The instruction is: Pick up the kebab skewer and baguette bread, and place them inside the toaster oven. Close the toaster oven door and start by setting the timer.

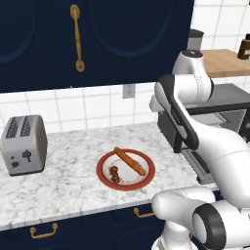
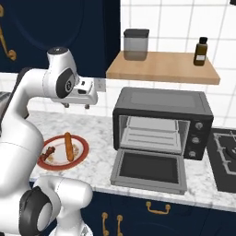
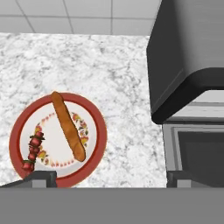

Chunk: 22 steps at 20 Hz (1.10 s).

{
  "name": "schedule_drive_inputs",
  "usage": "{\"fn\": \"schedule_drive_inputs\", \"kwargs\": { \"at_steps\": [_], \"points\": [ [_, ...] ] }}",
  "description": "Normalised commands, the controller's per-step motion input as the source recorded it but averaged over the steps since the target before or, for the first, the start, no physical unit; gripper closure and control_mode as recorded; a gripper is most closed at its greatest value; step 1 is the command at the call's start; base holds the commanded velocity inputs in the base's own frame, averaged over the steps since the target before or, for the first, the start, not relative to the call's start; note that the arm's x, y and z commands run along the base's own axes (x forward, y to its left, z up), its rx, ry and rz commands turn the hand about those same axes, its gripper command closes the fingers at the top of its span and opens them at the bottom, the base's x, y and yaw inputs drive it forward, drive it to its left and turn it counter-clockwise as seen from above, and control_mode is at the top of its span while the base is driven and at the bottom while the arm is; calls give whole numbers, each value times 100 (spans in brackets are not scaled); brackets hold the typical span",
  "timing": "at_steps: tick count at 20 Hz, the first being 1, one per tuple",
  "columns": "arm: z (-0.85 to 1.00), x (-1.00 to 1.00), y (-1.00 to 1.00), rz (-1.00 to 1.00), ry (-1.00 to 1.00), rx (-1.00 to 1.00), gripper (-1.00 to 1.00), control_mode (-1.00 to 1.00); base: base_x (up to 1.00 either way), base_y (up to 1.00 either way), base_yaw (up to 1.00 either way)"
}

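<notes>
The baguette bread (image 3: 68, 126) lies slantwise on a red-rimmed plate (image 3: 100, 131), and the kebab skewer (image 3: 33, 151) rests at that plate's left edge. Both also show from the base cameras: baguette bread (image 1: 130, 161) (image 2: 68, 146), kebab skewer (image 1: 114, 174) (image 2: 48, 151). My gripper (image 2: 77, 106) (image 3: 109, 179) hangs open and empty well above the counter, between the plate and the toaster oven (image 2: 163, 122). The toaster oven door (image 2: 148, 169) is folded down flat, so the wire rack inside shows. My arm covers most of the oven in the left base view.
A silver two-slot toaster (image 1: 24, 144) stands at the counter's left. Above the oven a wooden shelf (image 2: 161, 67) carries a grey jar (image 2: 136, 44) and a brown bottle (image 2: 200, 51). A stovetop (image 2: 226, 152) lies right of the oven. Dark wall cabinets hang above.
</notes>
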Motion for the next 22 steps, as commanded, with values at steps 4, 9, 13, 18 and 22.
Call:
{"fn": "schedule_drive_inputs", "kwargs": {
  "at_steps": [4,9,13,18,22],
  "points": [
    [0,0,0,0,0,0,-100,100,0,-38,-6],
    [0,0,0,0,0,0,-100,100,0,-29,-5],
    [0,2,-1,0,0,0,-100,-100,2,-5,0],
    [-12,0,-34,0,-1,2,-100,-100,0,0,0],
    [-24,-26,-81,0,-4,7,-100,-100,0,0,0]
  ]
}}
